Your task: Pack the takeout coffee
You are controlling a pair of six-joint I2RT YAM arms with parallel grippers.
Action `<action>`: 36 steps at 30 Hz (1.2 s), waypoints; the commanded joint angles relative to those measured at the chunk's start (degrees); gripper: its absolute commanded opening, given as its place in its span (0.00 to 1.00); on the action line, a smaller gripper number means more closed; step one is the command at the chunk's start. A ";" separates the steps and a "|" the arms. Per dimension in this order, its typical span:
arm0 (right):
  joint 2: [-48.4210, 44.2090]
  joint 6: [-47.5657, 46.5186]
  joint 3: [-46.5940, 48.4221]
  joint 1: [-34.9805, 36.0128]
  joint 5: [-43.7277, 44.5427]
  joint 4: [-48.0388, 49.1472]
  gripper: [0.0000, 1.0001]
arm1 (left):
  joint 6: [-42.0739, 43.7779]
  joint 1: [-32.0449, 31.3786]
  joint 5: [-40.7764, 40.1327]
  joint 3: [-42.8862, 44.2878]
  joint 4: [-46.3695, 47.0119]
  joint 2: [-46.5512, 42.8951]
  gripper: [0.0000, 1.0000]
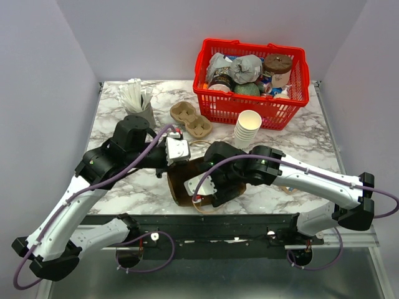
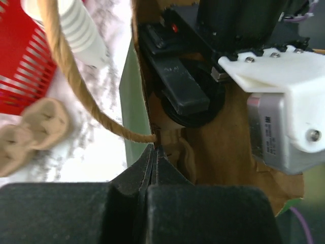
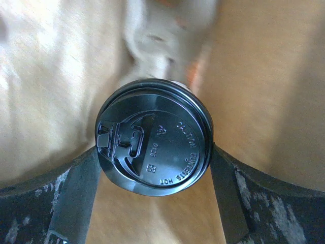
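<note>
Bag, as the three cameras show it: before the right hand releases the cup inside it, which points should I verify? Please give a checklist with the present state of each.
1. Left hand shut on the bag rim: ok.
2. Right hand gripping the cup on both sides: ok.
3. Lid on the cup: ok.
4. Cup inside the bag, with paper all around it: ok.
5. Cup standing on the bag's bottom: cannot tell.

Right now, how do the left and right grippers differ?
The left gripper pinches the paper bag at its rim, fingers nearly together; the right gripper is spread around a black-lidded cup. Left sits at the bag's mouth; right reaches inside. Both are shut on something.
</note>
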 commanded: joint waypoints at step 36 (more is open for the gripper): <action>2.02 -1.84 -12.40 -0.54 11.93 14.76 0.54 | 7.31 -11.75 -5.52 -13.00 12.78 -9.59 0.00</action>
